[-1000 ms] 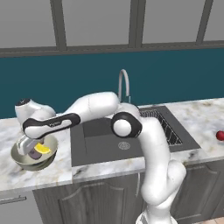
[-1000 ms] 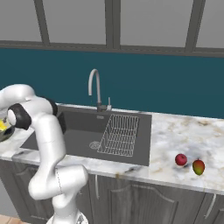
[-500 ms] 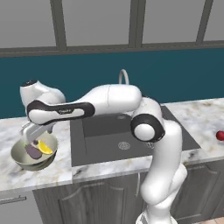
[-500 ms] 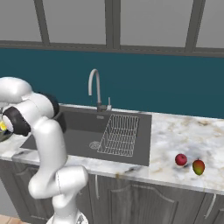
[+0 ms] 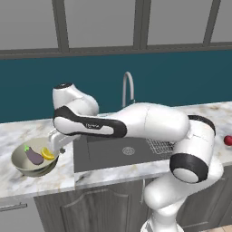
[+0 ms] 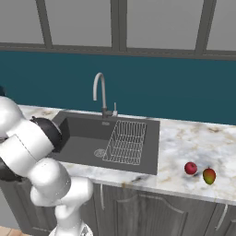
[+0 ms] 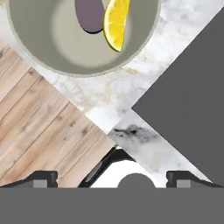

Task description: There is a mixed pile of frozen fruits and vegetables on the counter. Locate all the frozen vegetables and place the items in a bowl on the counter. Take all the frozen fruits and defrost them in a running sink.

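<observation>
Hovering near the counter's left end, my gripper stands wide and empty; eggplant and probably a yellow wedge lie in the bowl.

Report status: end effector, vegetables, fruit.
End effector open, empty. Eggplant and yellow piece in bowl. Two fruits on counter, right of sink. Nothing in the way.

A home kitchen, by every sign: white marble bench over grey cabinet doors, dark sink with curved chrome faucet and wire dish rack, teal backsplash under a row of wall cabinets (wood-plank floor below).
</observation>
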